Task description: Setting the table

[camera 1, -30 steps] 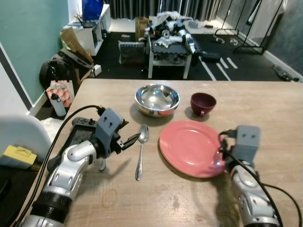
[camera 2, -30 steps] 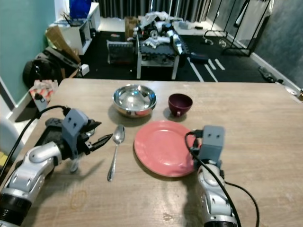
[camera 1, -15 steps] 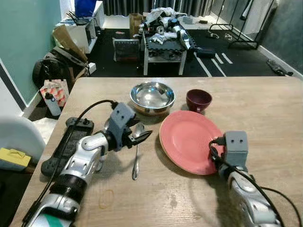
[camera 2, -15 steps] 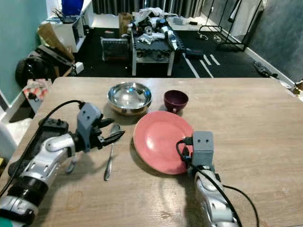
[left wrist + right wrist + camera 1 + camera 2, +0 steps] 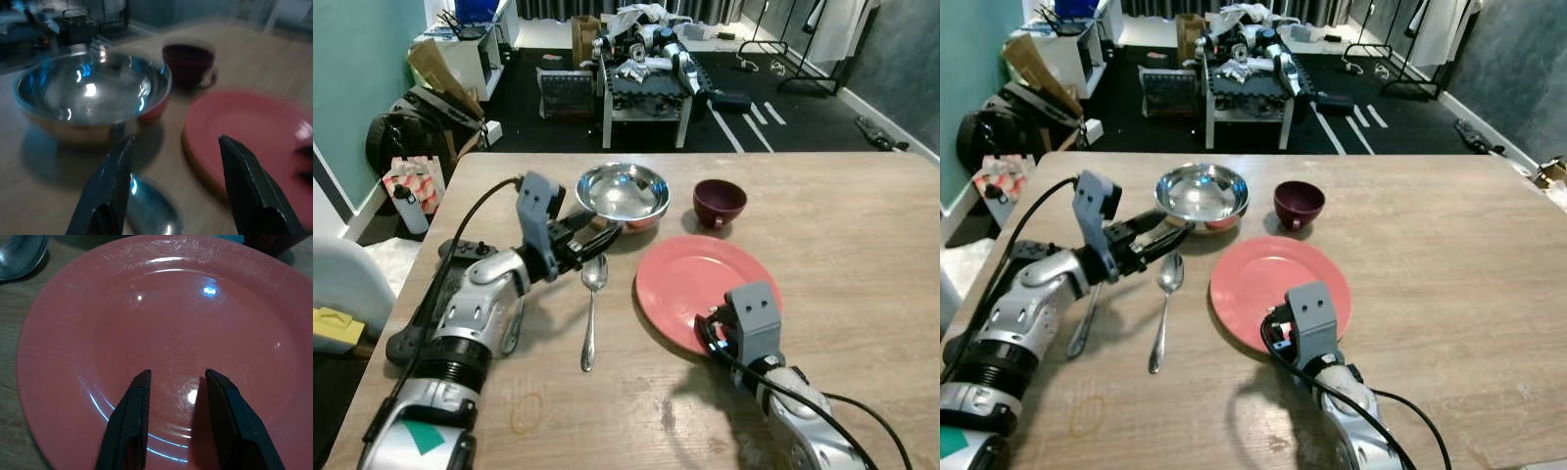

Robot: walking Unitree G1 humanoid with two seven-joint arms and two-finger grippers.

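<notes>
**Operator:** Table (image 5: 862,225) status first, then work down by size of item.

**Technician:** Wooden table carries a pink plate (image 5: 690,279) at centre. A steel bowl (image 5: 622,191) stands beyond it toward the left, and a dark maroon cup (image 5: 719,201) stands just beside the bowl, beyond the plate's far rim. A spoon (image 5: 590,308) lies left of the plate, bowl end away from the robot. A second utensil (image 5: 1087,318) lies further left, partly under the left forearm (type cannot be confirmed).

**Operator:** Claw states?

**Technician:** Left gripper (image 5: 592,227) is released, fingers (image 5: 115,183) spread, nothing between them. It hovers above the spoon's bowl end, pointing at the steel bowl's near side. Right gripper (image 5: 171,418) is also released and empty; its fingers (image 5: 129,418) hang over the plate's near portion. Whether the tips touch the plate surface cannot be determined.

**Operator:** Step in hand?

**Technician:** Judged as arrangement of the place setting: plate is positioned, cutlery lies beside it, and the left arm appears to be addressing the steel bowl or the spoon.

**Operator:** Next move requirements?

**Technician:** If the bowl is the target, the open fingers must straddle its thin rim before closing (polished steel is likely to slip). Keep the approach clear of the spoon below.
</notes>
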